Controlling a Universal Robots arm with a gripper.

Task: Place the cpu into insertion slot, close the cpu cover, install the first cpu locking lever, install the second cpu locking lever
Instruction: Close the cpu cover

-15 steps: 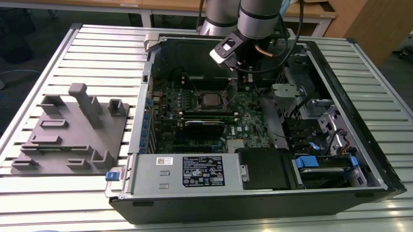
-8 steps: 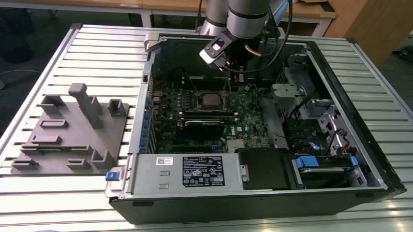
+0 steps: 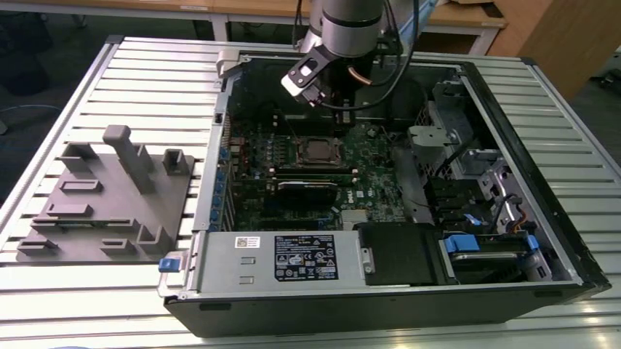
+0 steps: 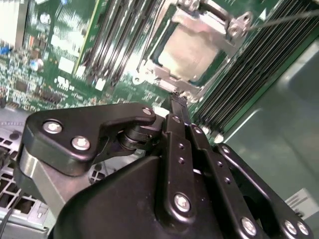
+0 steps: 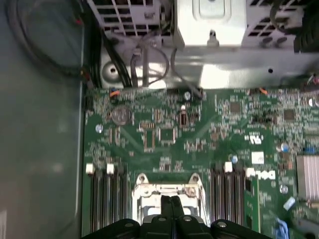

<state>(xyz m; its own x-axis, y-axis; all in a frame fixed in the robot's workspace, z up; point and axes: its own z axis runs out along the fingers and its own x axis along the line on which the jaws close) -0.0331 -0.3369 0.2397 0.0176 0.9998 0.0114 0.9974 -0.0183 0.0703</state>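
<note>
While the tool (image 5: 172, 206) hovers low over the motherboard, its two fingers are pressed together with nothing pinched between them, going by both wrist views. So the cpu (image 4: 192, 47) isn't being carried. Its dull silver top sits down in the insertion slot (image 3: 318, 150). In the exterior view that slot is at about 6 o'clock from the tool, near the middle of the open computer case (image 3: 388, 309) on the slatted counter (image 3: 145, 80).

The cpu cover (image 4: 202, 22) looks to be lying over the chip and framing it, though I can't swear it's fully flat. A thin wire rod (image 4: 284, 19) runs off one corner of the socket. My guess is that it's a locking lever, and I can't tell if it's latched.

Handling-wise, my take:
- **Chip:** it's light, stiff and flat, but probably delicate underneath, so hold it by the edges only and don't force it.
- **Cover:** it's thin, stiff sheet metal on a hinge, so I'd press on the frame itself, not through the cut-out.
- **Levers:** springy wire like that is likely easiest to push near the free end.

The fingertips are nearest the socket's edge, but I can't tell if they're touching it.
</note>
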